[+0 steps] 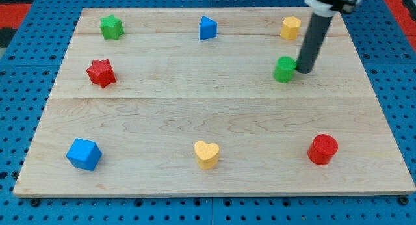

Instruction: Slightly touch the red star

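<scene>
The red star lies on the wooden board at the view's left, below the green star. My tip is at the view's upper right, right next to the right side of a round green block, seemingly touching it. The tip is far to the right of the red star, with most of the board's width between them.
A blue triangular block sits at the top middle and a yellow hexagonal block at the top right. A blue cube, a yellow heart and a red cylinder lie along the bottom.
</scene>
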Available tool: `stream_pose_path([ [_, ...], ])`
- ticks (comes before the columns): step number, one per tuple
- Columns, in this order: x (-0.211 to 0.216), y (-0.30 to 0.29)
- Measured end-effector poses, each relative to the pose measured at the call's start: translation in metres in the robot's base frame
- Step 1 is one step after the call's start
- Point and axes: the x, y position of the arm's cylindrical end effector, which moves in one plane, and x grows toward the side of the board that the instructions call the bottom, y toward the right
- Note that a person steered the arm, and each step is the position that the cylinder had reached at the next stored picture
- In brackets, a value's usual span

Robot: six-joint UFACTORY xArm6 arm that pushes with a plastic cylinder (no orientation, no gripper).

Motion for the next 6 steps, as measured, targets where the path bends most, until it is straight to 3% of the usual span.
stream_pose_path([
  [1, 0.0, -0.039],
  [2, 0.0, -0.039],
  [4, 0.0, -0.166],
  [5, 0.072, -0.127],
  [6, 0.074, -0.241],
])
